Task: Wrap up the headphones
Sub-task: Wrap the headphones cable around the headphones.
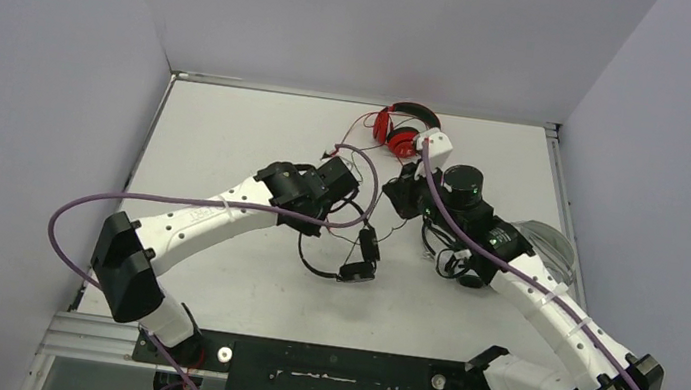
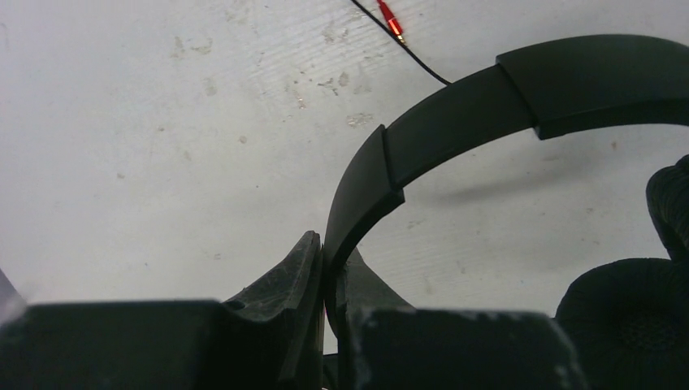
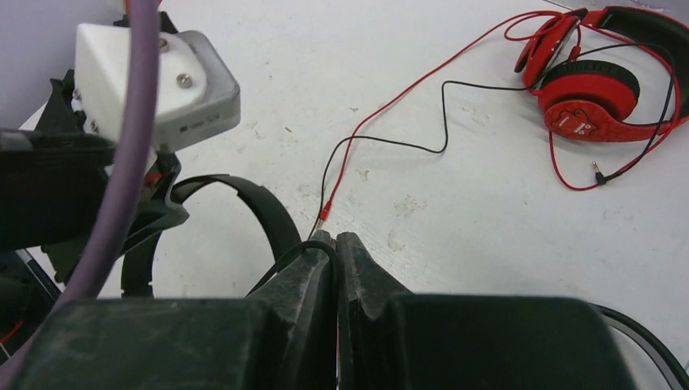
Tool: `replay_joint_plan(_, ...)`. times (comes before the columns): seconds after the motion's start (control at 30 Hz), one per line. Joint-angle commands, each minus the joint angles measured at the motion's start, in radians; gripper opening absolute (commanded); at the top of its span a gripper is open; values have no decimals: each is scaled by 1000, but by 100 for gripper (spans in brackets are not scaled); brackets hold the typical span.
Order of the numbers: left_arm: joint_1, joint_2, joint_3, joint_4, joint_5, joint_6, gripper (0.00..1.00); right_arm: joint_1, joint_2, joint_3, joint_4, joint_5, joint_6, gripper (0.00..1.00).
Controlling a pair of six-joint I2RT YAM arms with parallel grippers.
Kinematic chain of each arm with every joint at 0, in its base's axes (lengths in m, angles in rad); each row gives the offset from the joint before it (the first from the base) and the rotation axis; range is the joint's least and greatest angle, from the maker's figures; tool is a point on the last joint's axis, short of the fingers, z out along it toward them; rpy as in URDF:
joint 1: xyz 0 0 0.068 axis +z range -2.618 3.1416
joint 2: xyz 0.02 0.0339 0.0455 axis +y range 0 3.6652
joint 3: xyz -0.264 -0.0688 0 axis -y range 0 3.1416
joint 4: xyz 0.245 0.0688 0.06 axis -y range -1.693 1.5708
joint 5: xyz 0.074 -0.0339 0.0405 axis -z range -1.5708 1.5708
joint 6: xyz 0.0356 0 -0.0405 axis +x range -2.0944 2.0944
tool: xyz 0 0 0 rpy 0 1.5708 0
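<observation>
The jaws of the left gripper [image 2: 329, 252] are clenched on the headband [image 2: 455, 130] of the all-black headphones, which is pinched edge-on between the two fingertips. From the jaws the band is seen arching up and to the right. One black ear cushion [image 2: 630, 325] is found low on the right of them. Beyond the tips, past the band, a thin lead ending in a red plug [image 2: 392, 20] is laid on the white table [image 2: 162, 122].

The jaws of the right gripper [image 3: 335, 240] are pressed together on a thin black cable [image 3: 288, 256]. It is looped over the left fingertip and is seen running down to the left. Which headphones this cable belongs to cannot be told. The red plug is seen just ahead of the tips.

Close on the left of these jaws, the other arm's white camera housing [image 3: 154, 81] is seen, with the black headband below it. Well ahead and to the right, the red headphones [image 3: 601, 89] are laid on the table. Their red cable [image 3: 422, 73] is trailed back toward the jaws beside a black one.
</observation>
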Motion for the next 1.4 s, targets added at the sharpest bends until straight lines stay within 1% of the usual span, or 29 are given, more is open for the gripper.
replay_joint_plan(0.0, -43, -45, 33, 31, 53, 23, 0, -70, 21, -15, 45, -66, 26, 3)
replay_joint_plan(0.17, -42, -99, 62, 38, 149, 28, 0, -154, 27, -114, 140, -182, 65, 6)
replay_joint_plan(0.23, -40, -115, 71, 45, 207, 27, 0, -158, -3, -173, 209, -218, 77, 8)
replay_joint_plan(0.33, -39, -129, 92, 41, 294, 12, 0, -160, -42, -254, 322, -224, 92, 9)
replay_joint_plan(0.57, -31, -186, 115, 106, 532, -76, 0, -160, -62, -362, 479, -309, 97, 10)
replay_joint_plan(0.67, -26, -197, 146, 110, 574, -125, 0, -160, -83, -431, 618, -358, 140, 11)
replay_joint_plan(0.73, -14, -211, 155, 130, 607, -166, 0, -161, -101, -483, 722, -364, 185, 11)
replay_joint_plan(0.87, 15, -247, 145, 208, 723, -243, 0, -154, -121, -624, 1018, -388, 315, 14)
replay_joint_plan(0.93, 24, -260, 140, 236, 756, -266, 0, -142, -113, -670, 1122, -397, 339, 16)
replay_joint_plan(1.03, 25, -267, 136, 270, 787, -302, 0, -113, -91, -691, 1176, -391, 325, 18)
replay_joint_plan(1.17, 27, -268, 142, 325, 852, -345, 0, -63, -61, -684, 1187, -342, 241, 19)
replay_joint_plan(1.37, 31, -240, 231, 287, 854, -376, 0, -17, 38, -636, 1268, -321, 193, 25)
